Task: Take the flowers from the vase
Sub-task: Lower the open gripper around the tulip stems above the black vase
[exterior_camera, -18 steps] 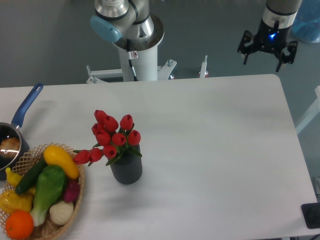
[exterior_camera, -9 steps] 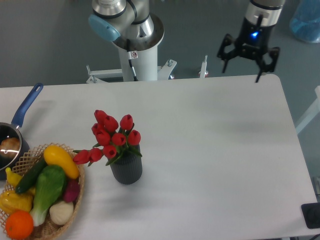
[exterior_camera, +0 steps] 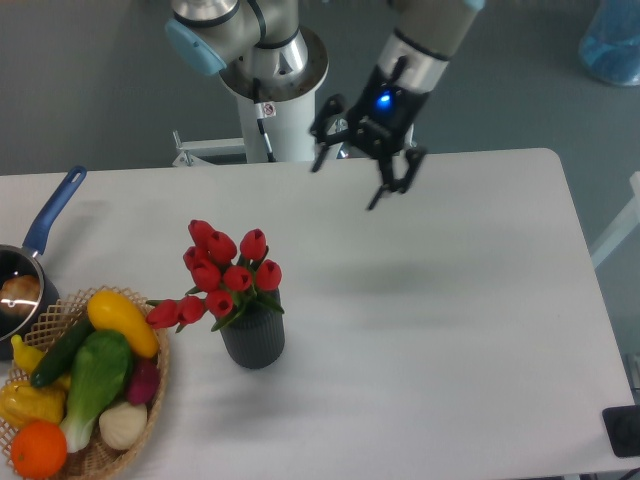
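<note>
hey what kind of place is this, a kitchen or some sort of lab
Most likely a robotics lab set up with household props, not a kitchen: a robot arm's pedestal stands behind a plain white table holding a vase of red tulips, a vegetable basket and a saucepan.

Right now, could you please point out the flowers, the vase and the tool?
flowers (exterior_camera: 232, 270), fixed camera, middle red bud
vase (exterior_camera: 254, 341), fixed camera, ribbed side
tool (exterior_camera: 352, 172), fixed camera, between fingertips

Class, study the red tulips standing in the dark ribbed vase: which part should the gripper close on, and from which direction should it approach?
Probably the bunched stems and leaves just above the vase mouth, under the flowers. The buds fan out, some drooping left toward the basket, so coming from above on the open right side looks safest. The gripper is open, up and to the right.
</note>
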